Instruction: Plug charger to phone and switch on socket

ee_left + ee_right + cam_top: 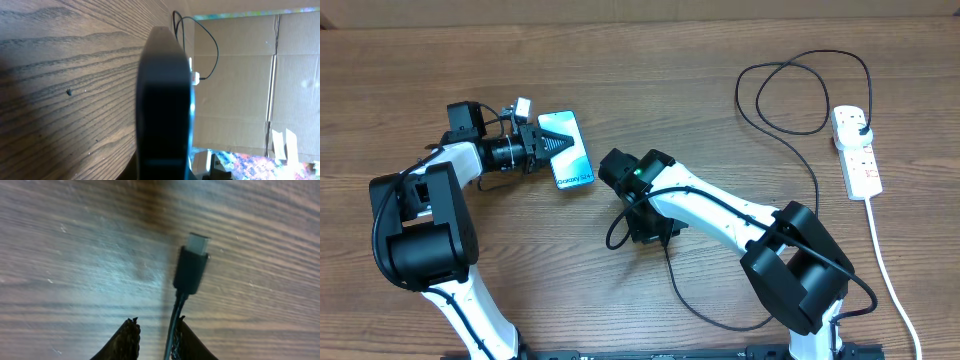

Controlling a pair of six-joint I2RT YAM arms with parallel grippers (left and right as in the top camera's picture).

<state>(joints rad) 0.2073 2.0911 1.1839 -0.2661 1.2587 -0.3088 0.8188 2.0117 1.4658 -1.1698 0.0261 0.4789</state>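
Tip of the charger (191, 271): lies flat on the table (620, 60), near the middle and a little toward the near edge, small metal end pointing away from the right gripper (156, 336). Runs back from there as a thin black cable between the two fingers, close against one and clear of the other. Loops on across the right half of the table and ends in a white plug seated in the socket (857, 155).

For that right gripper: stands slightly parted, pinching nothing, straddling the cable just behind the tip.

For the phone (570, 150): sits over the left half of the table, toward the far edge, pale blue screen lit and facing up. Well apart from the charger tip. Lifted off the wood.

For the left gripper (550, 143): clamped tight on the phone, reaching in from its left long side.

For the socket: lies near the right edge, toward the far right corner, its white cord (885, 260) trailing along that edge to the near side.
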